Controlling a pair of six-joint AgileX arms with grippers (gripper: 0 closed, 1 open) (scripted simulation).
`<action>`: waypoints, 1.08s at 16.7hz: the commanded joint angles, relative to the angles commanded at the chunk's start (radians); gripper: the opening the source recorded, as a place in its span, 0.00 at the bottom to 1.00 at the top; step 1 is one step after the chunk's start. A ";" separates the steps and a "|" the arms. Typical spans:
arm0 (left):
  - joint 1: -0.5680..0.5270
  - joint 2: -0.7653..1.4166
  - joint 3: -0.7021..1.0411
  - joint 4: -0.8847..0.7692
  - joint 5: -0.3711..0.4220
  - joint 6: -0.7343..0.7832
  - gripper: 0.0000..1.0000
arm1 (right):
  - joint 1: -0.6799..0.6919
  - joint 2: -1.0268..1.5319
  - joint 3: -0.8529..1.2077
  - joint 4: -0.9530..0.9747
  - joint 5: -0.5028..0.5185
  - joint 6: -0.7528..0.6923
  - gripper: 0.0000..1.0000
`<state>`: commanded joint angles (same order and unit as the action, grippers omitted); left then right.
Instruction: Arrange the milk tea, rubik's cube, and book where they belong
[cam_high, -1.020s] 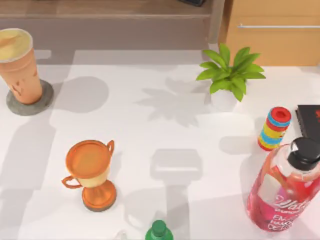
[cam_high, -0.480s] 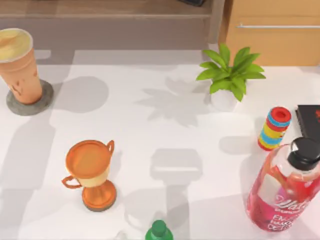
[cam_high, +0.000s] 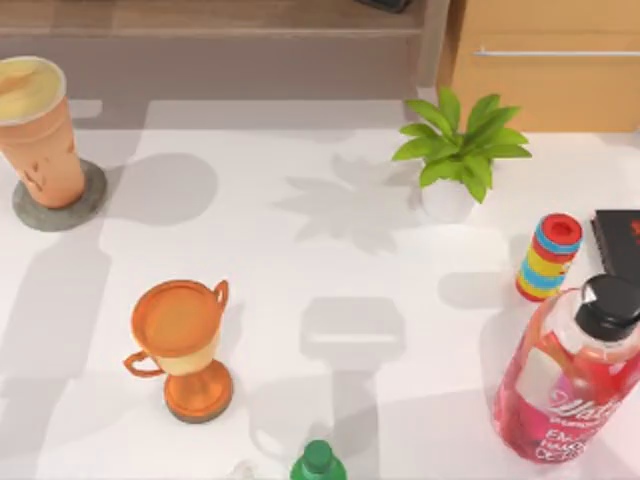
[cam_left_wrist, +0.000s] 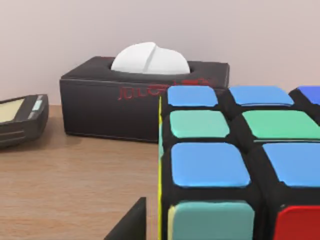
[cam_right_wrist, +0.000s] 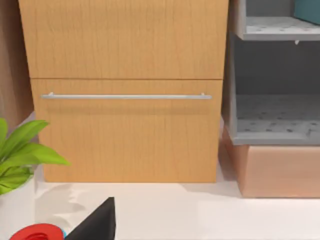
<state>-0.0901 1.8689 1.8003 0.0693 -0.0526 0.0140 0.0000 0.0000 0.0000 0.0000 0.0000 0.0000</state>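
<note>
From above you see the white table (cam_high: 330, 260). At its far left, the milk tea (cam_high: 38, 130), a tall tapered orange-tan cup with a creamy pale-yellow top, stands upright on a round grey coaster (cam_high: 60, 200). Nearer and to the right of it stands the shiny orange two-handled trophy cup (cam_high: 185, 345). A green bottle cap (cam_high: 318, 460) pokes in at the near edge. At the far right a leafy green plant in a white pot (cam_high: 458, 150) stands, and nearer than it a striped stack of red, blue and yellow rings (cam_high: 548, 258). Just beside that stack, at the right edge, lies a black flat object with a red mark (cam_high: 618, 240), and nearer again a clear bottle of pink-red liquid with a black cap (cam_high: 575, 375).

In your left wrist view, the rubik's cube (cam_left_wrist: 240, 165), black-framed with blue, teal, green and red stickers, sits very close over a brown wooden surface (cam_left_wrist: 75, 185). A dark finger tip (cam_left_wrist: 129, 225) shows just beside the cube; you cannot tell whether the left gripper's fingers grip it. Behind stands a black tissue box with a white tissue (cam_left_wrist: 145, 97), and off to one side a dark handheld device with a pale screen (cam_left_wrist: 22, 117).

In your right wrist view, you face a light wooden drawer front with a thin metal handle (cam_right_wrist: 125, 96), next to grey open shelves (cam_right_wrist: 275, 115). A sliver of teal-blue, likely the book (cam_right_wrist: 307, 10), rests on the upper shelf. A dark finger tip (cam_right_wrist: 97, 222) shows; you cannot tell how the right gripper's fingers stand.
</note>
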 joint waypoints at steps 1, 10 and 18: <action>0.000 0.000 0.000 0.000 0.000 0.000 1.00 | 0.000 0.000 0.000 0.000 0.000 0.000 1.00; -0.003 -0.004 -0.004 0.001 0.000 0.000 1.00 | 0.000 0.000 0.000 0.000 0.000 0.000 1.00; -0.006 -0.122 -0.152 0.030 -0.006 0.000 1.00 | 0.000 0.000 0.000 0.000 0.000 0.000 1.00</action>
<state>-0.0958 1.7469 1.6486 0.0996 -0.0583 0.0145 0.0000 0.0000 0.0000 0.0000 0.0000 0.0000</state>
